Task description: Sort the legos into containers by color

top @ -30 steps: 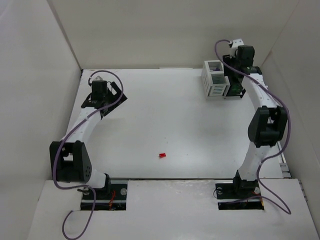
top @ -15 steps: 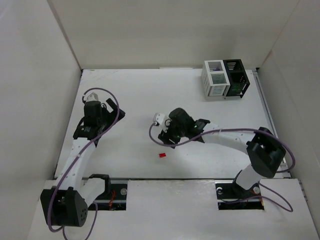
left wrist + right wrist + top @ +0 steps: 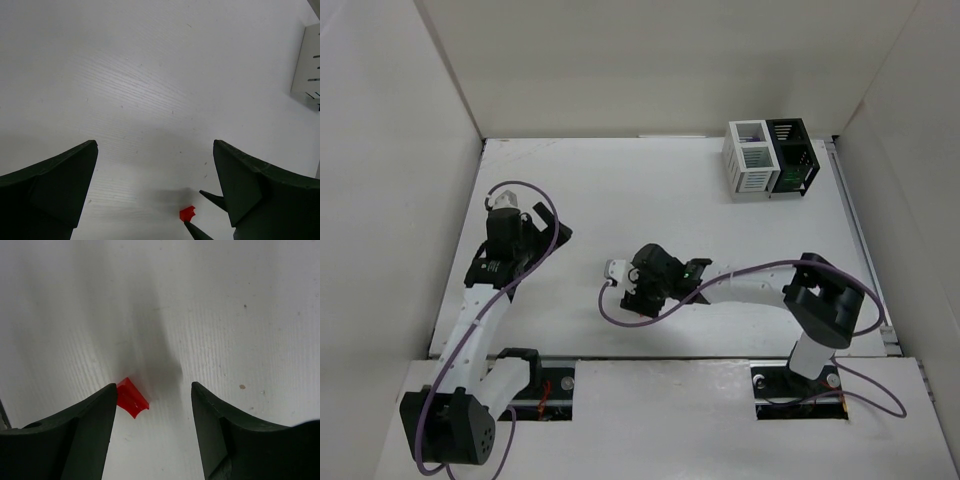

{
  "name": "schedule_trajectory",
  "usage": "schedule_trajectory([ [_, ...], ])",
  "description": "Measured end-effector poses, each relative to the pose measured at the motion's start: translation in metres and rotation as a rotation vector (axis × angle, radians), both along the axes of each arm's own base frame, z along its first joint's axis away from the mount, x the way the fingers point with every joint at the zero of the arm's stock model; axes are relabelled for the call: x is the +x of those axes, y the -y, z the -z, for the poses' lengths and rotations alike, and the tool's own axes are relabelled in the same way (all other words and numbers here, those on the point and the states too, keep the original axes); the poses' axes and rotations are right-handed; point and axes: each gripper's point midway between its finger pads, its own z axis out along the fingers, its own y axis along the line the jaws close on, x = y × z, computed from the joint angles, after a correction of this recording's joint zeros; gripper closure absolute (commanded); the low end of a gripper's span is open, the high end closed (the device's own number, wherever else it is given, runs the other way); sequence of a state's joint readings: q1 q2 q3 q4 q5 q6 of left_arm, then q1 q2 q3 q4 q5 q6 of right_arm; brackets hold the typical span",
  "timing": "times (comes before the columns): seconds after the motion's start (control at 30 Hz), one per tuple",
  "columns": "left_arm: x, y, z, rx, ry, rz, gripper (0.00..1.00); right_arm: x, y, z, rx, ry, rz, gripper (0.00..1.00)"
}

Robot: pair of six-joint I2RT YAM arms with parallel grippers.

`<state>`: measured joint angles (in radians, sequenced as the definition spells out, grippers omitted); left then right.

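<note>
The left arm [image 3: 470, 315] is raised from its base at the near edge and bent forward along the left side, with the wrist turned inward toward the middle. The left end effector [image 3: 154, 150] is held with its jaws spread fully wide. The right arm [image 3: 750, 285] is folded sharply at the elbow close to its base and stretched leftward across the middle, the forearm kept low. The right end effector [image 3: 154, 387] is pointed downward, its jaws set partly apart, and a clear gap is seen between the two fingers [image 3: 220, 440].
</note>
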<state>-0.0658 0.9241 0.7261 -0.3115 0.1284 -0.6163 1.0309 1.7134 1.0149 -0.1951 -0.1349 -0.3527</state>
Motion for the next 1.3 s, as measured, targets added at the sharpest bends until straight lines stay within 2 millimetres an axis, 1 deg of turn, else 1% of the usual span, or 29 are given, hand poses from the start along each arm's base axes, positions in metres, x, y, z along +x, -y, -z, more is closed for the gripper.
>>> schedule_trajectory([
  [0.17,-0.001,0.0,0.002,0.001,-0.004,-0.001,0.0,-0.008,-0.007,0.006,-0.006,0.008,-0.033,0.34],
  [0.27,-0.002,-0.001,0.004,0.004,-0.009,-0.004,0.0,-0.008,-0.006,0.011,-0.019,0.004,-0.02,0.34],
  [0.47,-0.003,-0.002,0.0,0.006,0.005,-0.011,0.0,-0.002,0.003,0.017,-0.04,0.001,0.09,0.34],
  [0.5,-0.004,-0.003,0.0,0.007,0.005,-0.012,0.0,0.0,0.004,0.017,-0.04,0.002,0.111,0.33],
  [0.8,-0.006,-0.003,0.002,0.009,-0.007,-0.014,0.0,0.002,0.008,0.018,-0.023,-0.013,0.243,0.3],
  [0.87,-0.006,-0.003,0.002,0.009,-0.007,-0.014,0.0,0.001,0.009,0.018,-0.026,-0.015,0.27,0.27],
  [1.03,-0.006,-0.003,0.002,0.007,-0.007,-0.012,0.0,-0.005,0.012,0.019,-0.03,-0.047,0.332,0.27],
  [1.17,-0.006,-0.001,0.003,0.003,-0.009,-0.006,0.0,-0.014,0.01,0.02,-0.031,-0.073,0.373,0.34],
  [1.3,-0.007,-0.001,0.003,0.0,-0.009,-0.002,0.0,-0.024,0.008,0.022,-0.028,-0.107,0.401,0.34],
])
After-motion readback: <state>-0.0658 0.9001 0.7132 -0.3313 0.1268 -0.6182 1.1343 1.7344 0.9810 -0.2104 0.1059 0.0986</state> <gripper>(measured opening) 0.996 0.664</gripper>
